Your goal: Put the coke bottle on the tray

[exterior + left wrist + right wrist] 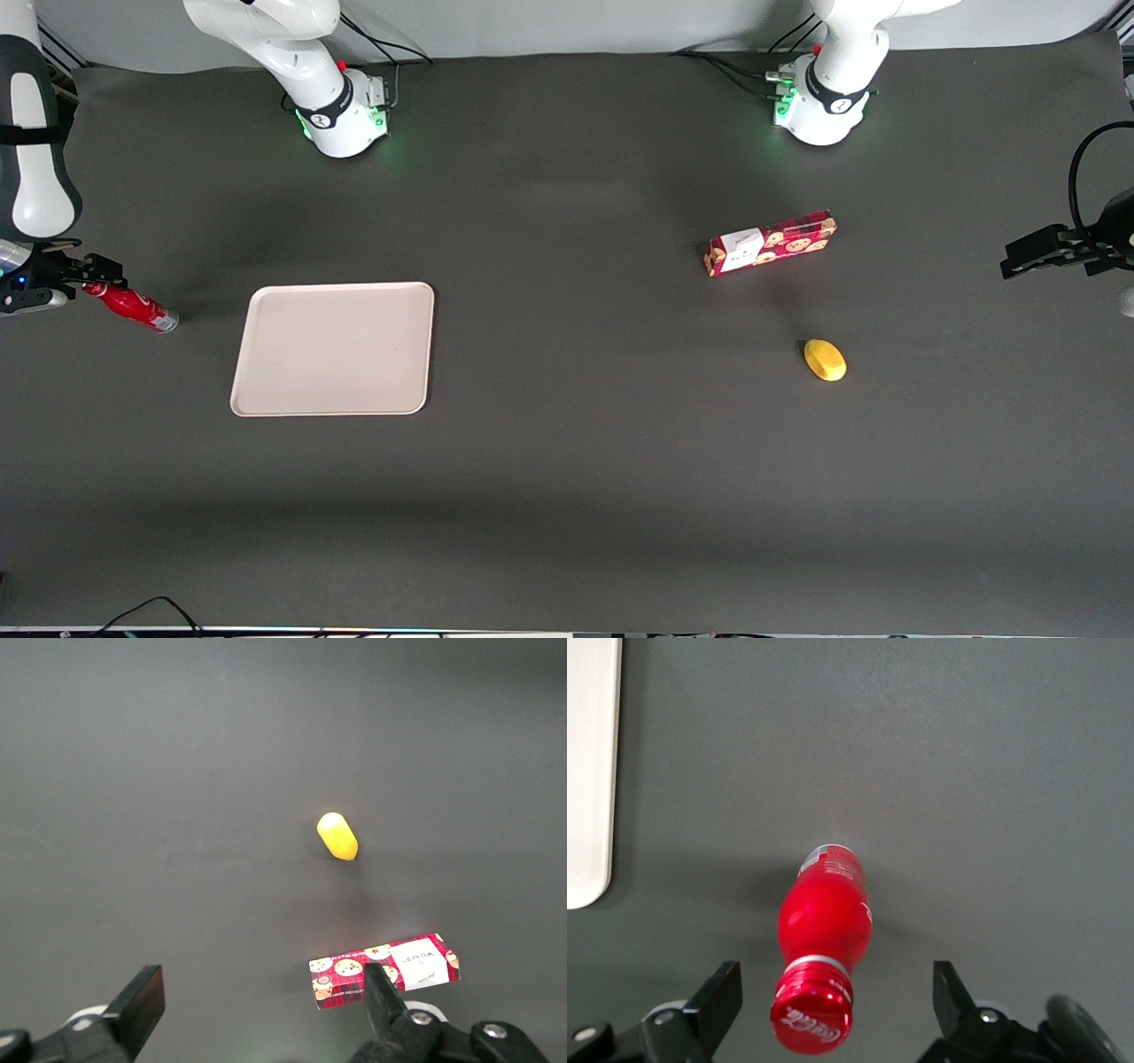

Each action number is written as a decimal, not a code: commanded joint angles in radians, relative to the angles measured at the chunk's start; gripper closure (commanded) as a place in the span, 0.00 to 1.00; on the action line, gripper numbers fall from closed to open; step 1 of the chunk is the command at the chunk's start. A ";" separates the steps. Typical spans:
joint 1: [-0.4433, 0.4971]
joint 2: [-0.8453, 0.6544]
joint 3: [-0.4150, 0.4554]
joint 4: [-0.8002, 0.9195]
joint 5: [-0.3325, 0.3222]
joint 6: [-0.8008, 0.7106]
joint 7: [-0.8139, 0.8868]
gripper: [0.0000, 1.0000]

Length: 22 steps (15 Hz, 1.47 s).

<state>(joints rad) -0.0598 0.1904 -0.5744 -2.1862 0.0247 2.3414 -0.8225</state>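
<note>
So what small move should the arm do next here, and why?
Probably lower a little and close. The gripper is open with its fingers on either side of the coke bottle near its cap, not touching it. The bottle stands on the table beside the tray, so it must be gripped before any carrying.

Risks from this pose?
1. The claw is open around the cap of the coke bottle, not clamped; closing that high on a slim upright bottle may tip it.
2. The tray lies beside the bottle; its raised rim could catch the silvery base.
</note>
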 commanded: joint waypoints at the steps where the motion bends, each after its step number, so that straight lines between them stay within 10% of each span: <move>1: -0.002 0.003 -0.004 0.000 0.044 0.016 -0.063 0.40; 6: 0.002 0.000 -0.004 0.008 0.047 0.010 -0.069 0.99; 11: 0.009 -0.029 -0.005 0.029 0.047 -0.037 -0.066 1.00; 22: 0.046 -0.063 0.045 0.606 0.029 -0.702 -0.009 1.00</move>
<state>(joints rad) -0.0230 0.1173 -0.5585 -1.7344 0.0465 1.7885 -0.8526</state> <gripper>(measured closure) 0.665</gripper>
